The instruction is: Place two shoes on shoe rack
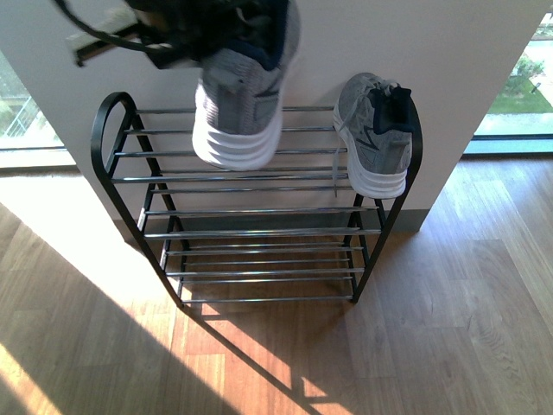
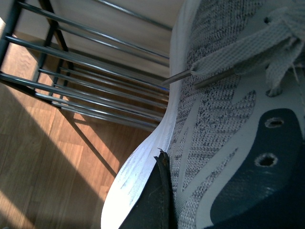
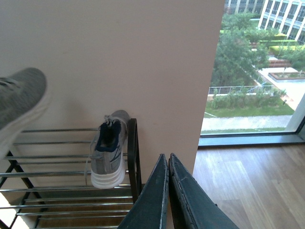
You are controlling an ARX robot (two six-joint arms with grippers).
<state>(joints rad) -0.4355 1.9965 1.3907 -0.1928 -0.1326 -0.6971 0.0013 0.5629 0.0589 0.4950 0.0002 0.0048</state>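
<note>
Jaws of the left gripper [image 1: 186, 39]: clamped on a grey knit lace-up sneaker with white sole [image 1: 242, 95], held above the low black metal rack of silver bars [image 1: 259, 232]. Right gripper [image 3: 168, 164]: jaws pressed together, holding nothing. Second grey sneaker [image 1: 376, 134]: top tier, right end. Sunlit wooden plank floor [image 1: 449, 328], pale wall [image 1: 449, 52], floor-length window [image 3: 257, 71].

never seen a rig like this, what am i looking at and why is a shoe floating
It's a robot with two arms ending in jaws. The front view is from a camera on its body; the other two are from its wrists. A black shoe rack stands on the wooden floor. One grey sneaker lies at the right end of its top tier. The floating sneaker is held above the rack by the left arm's jaws. The right arm's jaws are shut, empty.
</note>
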